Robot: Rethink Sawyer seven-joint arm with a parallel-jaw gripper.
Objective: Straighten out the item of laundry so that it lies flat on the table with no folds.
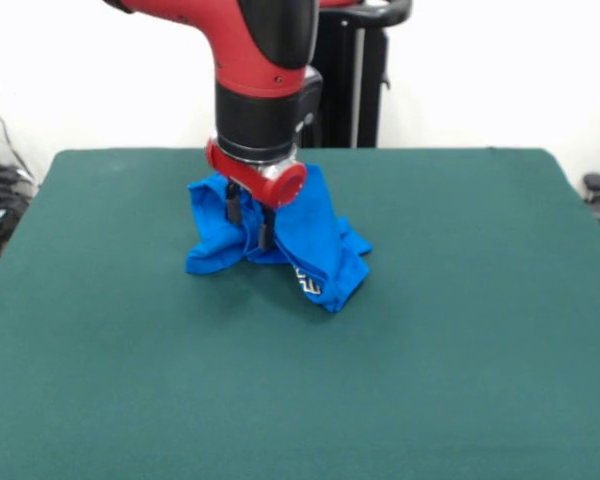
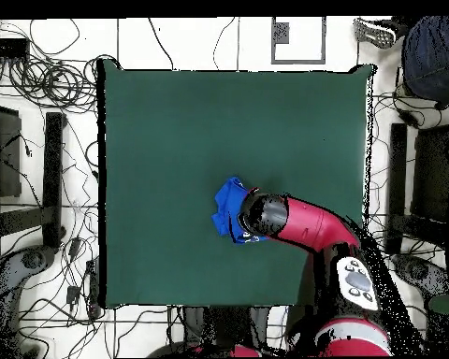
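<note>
The item of laundry is a bright blue T-shirt, bunched into a crumpled, tent-like heap on the green table, left of centre in the front view. A scrap of white lettering shows on its lower right fold. My gripper comes straight down into the top of the heap. Its dark fingers are sunk in the cloth and shut on a fold, and the fabric rises around them. From overhead the arm's wrist covers the gripper, and only the shirt's left part shows beside it.
The table spreads wide on every side of the shirt. Cables and equipment lie on the floor beyond its edges. A black stand rises behind the far edge.
</note>
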